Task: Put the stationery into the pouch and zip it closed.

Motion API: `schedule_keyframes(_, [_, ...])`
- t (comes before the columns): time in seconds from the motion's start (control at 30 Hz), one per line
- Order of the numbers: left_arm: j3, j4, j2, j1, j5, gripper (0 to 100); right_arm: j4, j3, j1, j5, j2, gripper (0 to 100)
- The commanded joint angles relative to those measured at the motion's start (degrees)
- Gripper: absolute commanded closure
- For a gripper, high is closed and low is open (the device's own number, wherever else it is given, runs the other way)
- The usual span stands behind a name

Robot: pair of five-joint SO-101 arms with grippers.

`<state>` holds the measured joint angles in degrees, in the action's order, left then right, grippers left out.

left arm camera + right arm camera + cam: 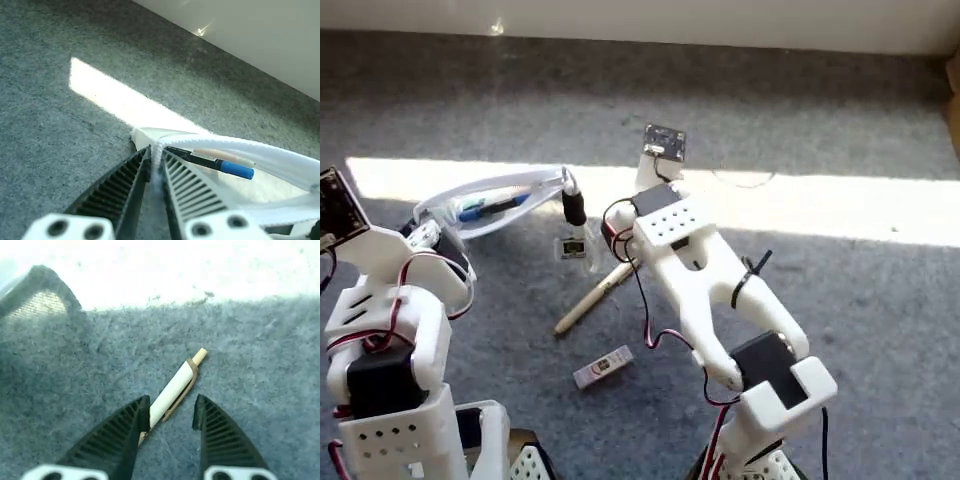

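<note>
The clear pouch [490, 190] lies on the left of the desk [840, 300], partly in a sunlit strip, its mouth gaping; a blue-capped pen [215, 162] lies inside it; the left end effector [156, 150] is clamped tight on the pouch's edge; from the far end of the pouch's mouth hangs a black zipper pull; near it a beige pen [172, 387] lies flat, the right end effector [171, 405] partly open astride it, gripping nothing; a small eraser-like block [603, 367] lies farther off.
</note>
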<state>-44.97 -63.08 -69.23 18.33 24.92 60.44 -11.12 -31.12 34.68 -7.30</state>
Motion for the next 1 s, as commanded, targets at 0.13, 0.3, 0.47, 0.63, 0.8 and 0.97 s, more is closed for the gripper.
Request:
schedule_keyframes(0.13, [0.6, 1.8, -1.5, 0.7, 0.7, 99, -0.1, 7.7, 3.0, 1.4, -6.0, 85.4])
schedule_keyframes(0.3, [0.6, 1.8, -1.5, 0.7, 0.7, 99, 0.1, 10.8, 3.0, 1.4, -10.9, 85.4])
schedule_keyframes(0.47, [0.6, 1.8, -1.5, 0.7, 0.6, 99, 0.1, 12.4, 2.9, 1.4, -13.8, 85.4])
schedule_keyframes(0.63, [0.6, 1.8, -1.5, 0.7, 0.6, 99, 0.7, 12.4, 2.8, 1.1, -15.8, 85.4])
schedule_keyframes(0.8, [0.6, 1.8, -1.5, 0.7, 0.6, 99, 2.6, 12.4, 2.3, 1.2, -17.0, 85.4])
schedule_keyframes(0.97, [0.6, 1.8, -1.5, 0.7, 0.5, 99, 4.2, 12.4, 1.4, 1.3, -17.1, 85.4])
